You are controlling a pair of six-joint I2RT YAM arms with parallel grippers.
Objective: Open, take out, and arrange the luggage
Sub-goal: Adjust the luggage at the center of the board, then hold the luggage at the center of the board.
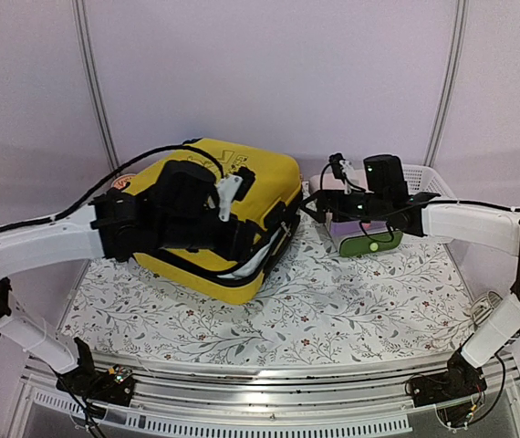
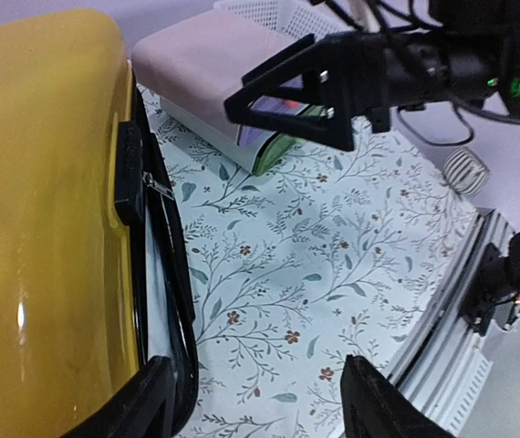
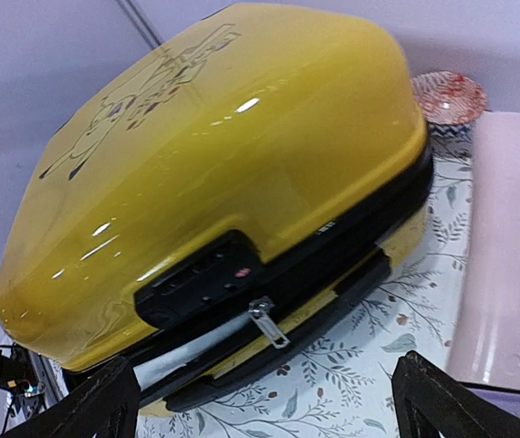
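Risk: judged likely to slip off the glossy curved shell of the luggage [image 1: 262, 175] if closed there and not on the black seam.
Second risk: judged possible to clash hand against hand at the case's right side, or to knock the drawer box [image 1: 369, 239] just beside the right arm.
Left hand [image 2: 260, 412]: held partly open at the case's near right corner, with one finger [image 2: 146, 406] at the black rim, contact unclear; gripped nothing.
Right hand [image 3: 265, 401]: spread as wide as possible, empty, aimed at the lock side and the zip pull [image 3: 269, 321]; touched nothing.
Luggage: lay flat toward the far left of the table [image 1: 333, 310], with the seam slightly gaping near the zip; not yet opened.
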